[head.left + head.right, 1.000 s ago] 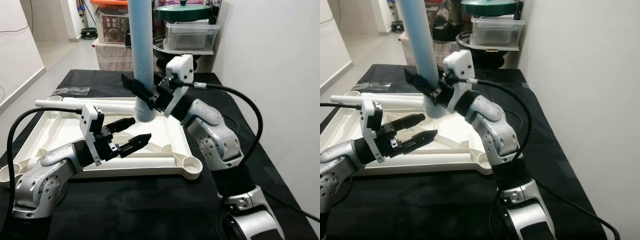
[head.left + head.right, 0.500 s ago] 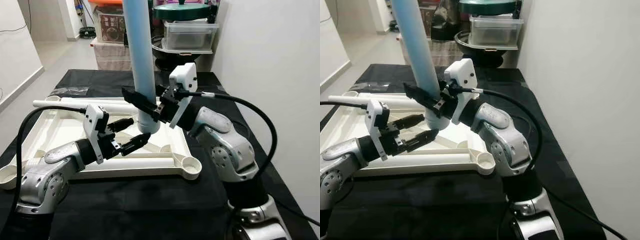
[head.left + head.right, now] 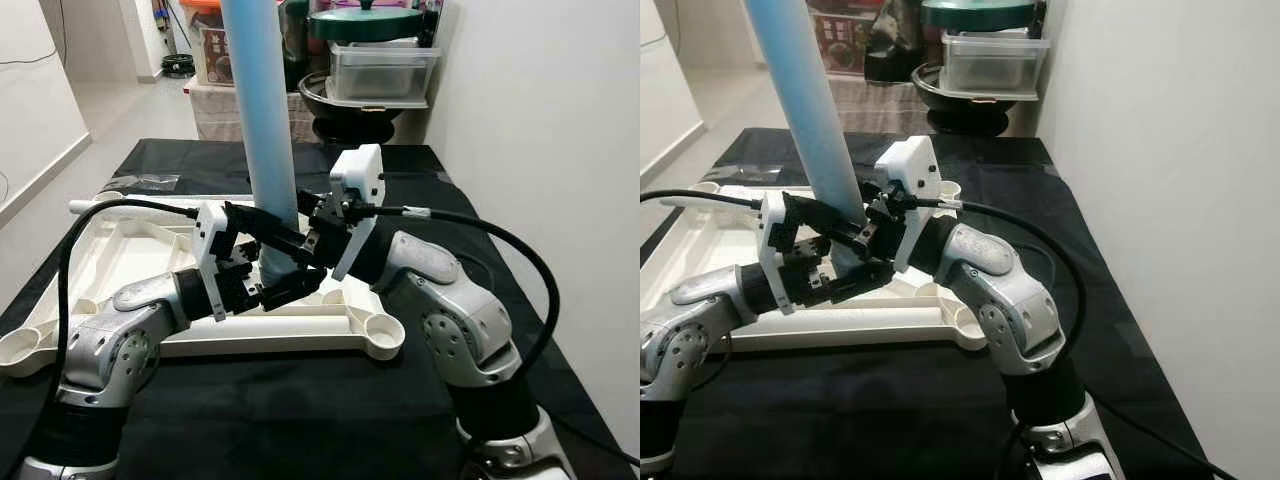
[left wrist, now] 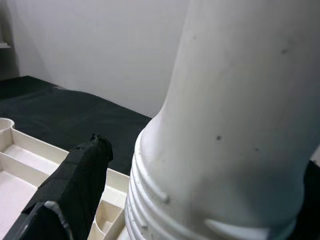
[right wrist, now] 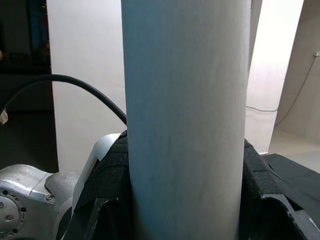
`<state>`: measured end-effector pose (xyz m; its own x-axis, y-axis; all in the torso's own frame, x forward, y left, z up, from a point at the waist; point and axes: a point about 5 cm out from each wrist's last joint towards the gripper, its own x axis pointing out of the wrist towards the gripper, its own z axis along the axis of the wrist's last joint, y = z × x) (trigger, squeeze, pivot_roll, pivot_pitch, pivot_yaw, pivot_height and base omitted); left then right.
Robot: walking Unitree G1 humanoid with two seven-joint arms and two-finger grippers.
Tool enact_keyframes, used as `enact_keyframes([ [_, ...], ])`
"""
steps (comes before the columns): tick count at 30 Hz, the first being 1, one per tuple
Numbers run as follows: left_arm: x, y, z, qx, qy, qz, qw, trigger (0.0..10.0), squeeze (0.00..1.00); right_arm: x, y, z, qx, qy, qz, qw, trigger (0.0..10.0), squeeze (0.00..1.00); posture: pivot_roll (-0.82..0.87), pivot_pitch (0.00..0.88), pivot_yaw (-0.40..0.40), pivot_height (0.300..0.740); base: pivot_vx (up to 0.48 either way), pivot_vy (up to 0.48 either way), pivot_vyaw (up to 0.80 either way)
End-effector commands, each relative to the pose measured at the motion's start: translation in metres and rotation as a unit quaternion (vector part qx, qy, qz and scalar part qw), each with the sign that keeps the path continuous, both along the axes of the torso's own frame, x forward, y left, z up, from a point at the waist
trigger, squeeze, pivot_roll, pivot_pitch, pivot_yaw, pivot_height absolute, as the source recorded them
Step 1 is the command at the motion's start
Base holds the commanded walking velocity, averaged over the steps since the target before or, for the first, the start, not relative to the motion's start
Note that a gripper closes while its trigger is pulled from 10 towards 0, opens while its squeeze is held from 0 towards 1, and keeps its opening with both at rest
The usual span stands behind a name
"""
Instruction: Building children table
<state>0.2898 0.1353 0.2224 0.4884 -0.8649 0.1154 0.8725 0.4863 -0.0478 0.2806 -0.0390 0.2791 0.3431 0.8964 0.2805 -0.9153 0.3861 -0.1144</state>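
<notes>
A light blue table leg (image 3: 262, 120) stands nearly upright over the upturned white tabletop (image 3: 300, 322) on the black table. My right gripper (image 3: 272, 230) is shut on the leg low down; its black pads (image 5: 110, 175) press both sides. The leg's white ribbed lower end (image 4: 200, 200) hangs just above the tabletop's front right part. My left gripper (image 3: 282, 280) is open, its fingers (image 4: 75, 185) straddling that lower end with a small gap showing. A second white leg (image 3: 140, 204) lies along the tabletop's far edge.
A round corner socket (image 3: 383, 333) sits at the tabletop's front right. A clear box with a green lid (image 3: 380, 65) and a black pan (image 3: 345, 105) stand behind the table. A white wall (image 3: 540, 150) runs close on the right. Black cables loop off both arms.
My left gripper has moved right and forward until its fingers flank the leg's lower end. My right gripper has brought the blue leg lower and slightly left.
</notes>
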Motion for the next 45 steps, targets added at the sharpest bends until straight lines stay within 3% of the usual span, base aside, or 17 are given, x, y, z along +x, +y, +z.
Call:
enact_keyframes([
  [1,0.003,-0.005,0.003,0.006,-0.010,-0.006,1.000,10.0,0.00,-0.006,0.005,-0.003,-0.006,0.007,0.020,1.000,0.0,0.00,-0.02,0.000,-0.029,0.740,0.000,0.000,0.00],
  [3,0.002,-0.006,0.002,0.010,-0.011,-0.010,1.000,10.0,0.00,-0.006,0.005,-0.003,-0.007,0.009,0.018,1.000,0.0,0.00,-0.02,0.000,-0.029,0.740,0.000,0.000,0.00],
  [4,0.001,-0.007,0.001,0.012,-0.011,-0.016,1.000,0.2,0.00,-0.005,0.005,-0.003,-0.007,0.011,0.016,1.000,0.0,0.00,-0.02,0.000,-0.029,0.740,0.000,0.000,0.00],
  [5,-0.001,-0.007,-0.002,0.018,-0.008,-0.026,0.999,0.0,0.00,-0.005,0.004,-0.002,-0.006,0.014,0.014,1.000,0.0,0.00,-0.02,0.000,-0.029,0.740,0.000,0.000,0.00],
  [14,-0.009,-0.008,-0.011,0.046,0.004,-0.055,0.997,0.0,0.00,-0.003,0.004,0.000,-0.002,0.033,0.014,0.999,0.0,0.00,-0.02,0.000,-0.031,0.740,0.000,0.000,0.00],
  [15,-0.008,-0.007,-0.011,0.053,0.000,-0.054,0.997,0.0,0.00,-0.002,0.003,0.000,0.009,0.047,0.015,0.999,10.0,0.22,-0.02,0.000,-0.031,0.740,0.000,0.000,0.00],
  [16,-0.009,-0.005,-0.010,0.062,-0.004,-0.057,0.996,0.0,0.00,0.000,0.002,0.001,0.014,0.056,0.009,0.998,10.0,1.00,-0.01,0.000,-0.035,0.740,0.000,0.000,0.00],
  [17,-0.009,-0.005,-0.010,0.062,-0.004,-0.057,0.996,0.0,0.00,0.000,0.002,0.001,0.014,0.056,0.009,0.998,10.0,1.00,-0.01,0.000,-0.035,0.740,0.000,0.000,0.00],
  [18,-0.010,-0.004,-0.010,0.073,-0.008,-0.060,0.995,4.5,0.00,0.004,0.001,0.003,0.017,0.065,0.000,0.998,10.0,1.00,-0.01,0.000,-0.035,0.740,0.000,0.000,0.00],
  [20,-0.011,-0.003,-0.010,0.084,-0.011,-0.065,0.994,4.5,0.00,0.007,-0.001,0.004,0.018,0.071,-0.011,0.997,10.0,1.00,-0.01,0.000,-0.035,0.740,0.000,0.000,0.00],
  [22,-0.012,-0.001,-0.012,0.094,-0.012,-0.069,0.993,7.1,0.00,0.009,-0.003,0.007,0.019,0.075,-0.012,0.997,10.0,1.00,-0.01,0.000,-0.035,0.740,0.000,0.000,0.00],
  [23,-0.013,0.001,-0.014,0.105,-0.012,-0.070,0.992,10.0,0.00,0.009,-0.004,0.011,0.027,0.082,-0.002,0.996,10.0,0.00,-0.02,0.000,-0.034,0.740,0.000,0.000,0.00],
  [29,-0.013,0.006,-0.016,0.118,-0.014,-0.063,0.991,10.0,0.00,0.003,-0.005,0.017,0.048,0.100,0.039,0.993,10.0,0.00,-0.01,0.000,-0.038,0.740,0.000,0.000,0.00],
  [30,-0.012,0.005,-0.016,0.118,-0.017,-0.059,0.991,10.0,0.00,-0.002,-0.003,0.014,0.050,0.105,0.060,0.991,3.2,0.00,-0.01,0.000,-0.040,0.740,0.000,0.000,0.00],
  [32,-0.012,0.005,-0.016,0.118,-0.017,-0.059,0.991,10.0,0.00,-0.002,-0.003,0.014,0.050,0.105,0.060,0.991,3.2,0.00,-0.01,0.000,-0.040,0.740,0.000,0.000,0.00],
  [33,-0.011,0.005,-0.016,0.118,-0.018,-0.059,0.991,10.0,0.00,-0.004,-0.002,0.012,0.049,0.106,0.065,0.991,0.0,0.00,-0.01,0.000,-0.040,0.740,0.000,0.000,0.00],
  [45,-0.009,0.002,-0.015,0.126,-0.028,-0.062,0.990,10.0,0.00,-0.006,-0.002,0.006,0.059,0.138,0.070,0.986,0.0,0.00,-0.02,0.000,-0.037,0.740,0.000,0.000,0.00],
])
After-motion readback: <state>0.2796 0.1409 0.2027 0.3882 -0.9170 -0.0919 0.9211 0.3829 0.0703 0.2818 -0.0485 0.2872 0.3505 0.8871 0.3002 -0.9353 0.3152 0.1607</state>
